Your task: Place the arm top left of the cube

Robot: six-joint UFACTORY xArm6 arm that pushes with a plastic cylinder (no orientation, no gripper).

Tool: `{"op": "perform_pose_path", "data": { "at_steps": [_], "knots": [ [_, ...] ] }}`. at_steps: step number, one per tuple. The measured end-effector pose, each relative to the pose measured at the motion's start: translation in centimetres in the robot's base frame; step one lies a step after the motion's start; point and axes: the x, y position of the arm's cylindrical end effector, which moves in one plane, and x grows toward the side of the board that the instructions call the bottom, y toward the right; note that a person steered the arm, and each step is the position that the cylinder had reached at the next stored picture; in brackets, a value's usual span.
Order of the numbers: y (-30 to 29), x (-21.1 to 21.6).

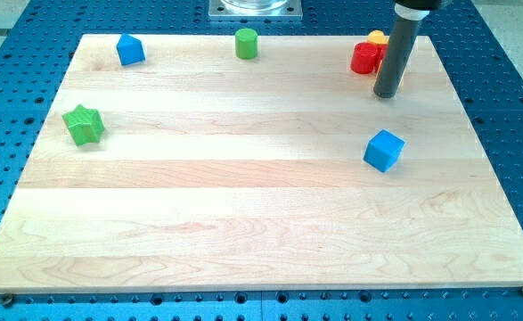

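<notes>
My tip rests on the worktop near the view's top right, just beside a red block and a yellow block, which the rod partly hides. The tool is a bare rod with nothing to open or close, so it grasps nothing; it can only push.

The blue cube sits below my tip in the view, apart from it, with bare wood between. My tip stands almost straight above the cube, perhaps a shade to its right, so the goal spot, up and to the view's left of the cube, looks not yet reached. A short slide toward the view's left should do it, and that path seems free of blocks.

A blue block, green cylinder and green star lie well apart on the view's left, out of the way.
</notes>
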Motion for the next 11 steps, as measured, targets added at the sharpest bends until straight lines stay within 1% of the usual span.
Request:
{"op": "perform_pose_path", "data": {
  "at_steps": [1, 2, 3, 8, 9, 10, 11],
  "knots": [
    [-3.9, 0.2],
    [-10.8, 0.3],
    [-12.9, 1.5],
    [-14.1, 1.5],
    [-15.8, 3.2],
    [-16.1, 4.3],
    [-15.1, 11.9]
  ]
}}
